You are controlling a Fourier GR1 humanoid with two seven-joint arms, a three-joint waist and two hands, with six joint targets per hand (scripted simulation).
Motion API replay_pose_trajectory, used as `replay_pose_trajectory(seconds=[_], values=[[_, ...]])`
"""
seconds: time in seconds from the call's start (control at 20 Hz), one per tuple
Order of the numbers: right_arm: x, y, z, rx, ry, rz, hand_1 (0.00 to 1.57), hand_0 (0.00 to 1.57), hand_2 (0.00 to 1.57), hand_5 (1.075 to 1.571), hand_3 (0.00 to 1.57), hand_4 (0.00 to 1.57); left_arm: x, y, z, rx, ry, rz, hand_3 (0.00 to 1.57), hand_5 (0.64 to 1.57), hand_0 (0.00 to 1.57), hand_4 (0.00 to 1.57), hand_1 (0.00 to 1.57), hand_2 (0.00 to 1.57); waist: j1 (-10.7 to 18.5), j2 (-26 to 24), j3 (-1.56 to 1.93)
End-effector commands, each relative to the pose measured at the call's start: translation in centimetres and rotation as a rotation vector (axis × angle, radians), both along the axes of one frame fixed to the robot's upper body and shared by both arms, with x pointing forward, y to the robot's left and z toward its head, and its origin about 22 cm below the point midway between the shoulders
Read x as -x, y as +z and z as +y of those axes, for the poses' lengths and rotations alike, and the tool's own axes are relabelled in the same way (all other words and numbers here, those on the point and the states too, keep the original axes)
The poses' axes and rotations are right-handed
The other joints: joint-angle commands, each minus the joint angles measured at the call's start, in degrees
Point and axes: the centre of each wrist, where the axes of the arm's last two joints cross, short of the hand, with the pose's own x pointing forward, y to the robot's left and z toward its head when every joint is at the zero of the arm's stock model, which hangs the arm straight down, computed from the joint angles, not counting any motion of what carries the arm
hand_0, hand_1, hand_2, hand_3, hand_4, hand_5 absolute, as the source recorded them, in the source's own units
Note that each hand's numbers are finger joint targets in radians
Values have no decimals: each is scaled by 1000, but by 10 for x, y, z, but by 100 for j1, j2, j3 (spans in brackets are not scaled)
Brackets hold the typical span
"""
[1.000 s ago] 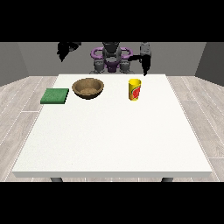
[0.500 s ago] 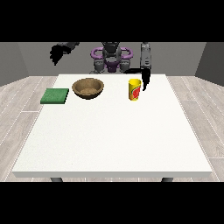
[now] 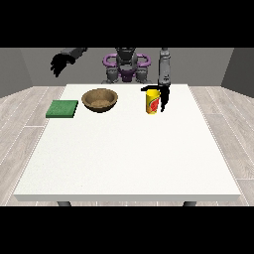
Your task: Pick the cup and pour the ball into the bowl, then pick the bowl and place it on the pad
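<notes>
I count one yellow cup (image 3: 153, 101) upright on the white tabletop (image 3: 129, 158), one brown bowl (image 3: 100, 99) to its left looking empty, and one green pad (image 3: 62, 108) beyond that. I can't see into the cup from here. The hand at the view's right (image 3: 163, 96) is beside the cup, thumb across its rim, closure unclear; the hand at the view's left (image 3: 60, 63) hangs raised, fingers relaxed.

My hands (image 3: 162, 97) are black, the cup (image 3: 153, 102) is yellow with a red mark, the bowl (image 3: 100, 99) brown wood, the pad (image 3: 62, 108) plain green, the table (image 3: 129, 154) white.
</notes>
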Motion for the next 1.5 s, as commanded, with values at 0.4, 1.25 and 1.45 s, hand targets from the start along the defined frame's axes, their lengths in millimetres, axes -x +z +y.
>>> replay_pose_trajectory(seconds=[0.4, 1.25, 1.45], values=[[6, 29, -17, 3, 99, -83, 0, 0, 0, 1568, 165, 647, 5, -40, 2, -183, 208, -38, 1571, 1468, 1273, 1346, 1273, 1571, -696, 564, -3], [0, -25, -78, -41, -17, 238, 0, 0, 0, 1561, 151, 668, -41, 6, -71, -1038, 167, 57, 1571, 1531, 1370, 1455, 1370, 1571, -177, -1394, 37], [5, -48, -81, -83, -36, 232, 0, 0, 0, 1559, 0, 681, -54, 29, -126, -1135, 172, 48, 1571, 1531, 1370, 1455, 1370, 1571, -93, -1436, 22]])
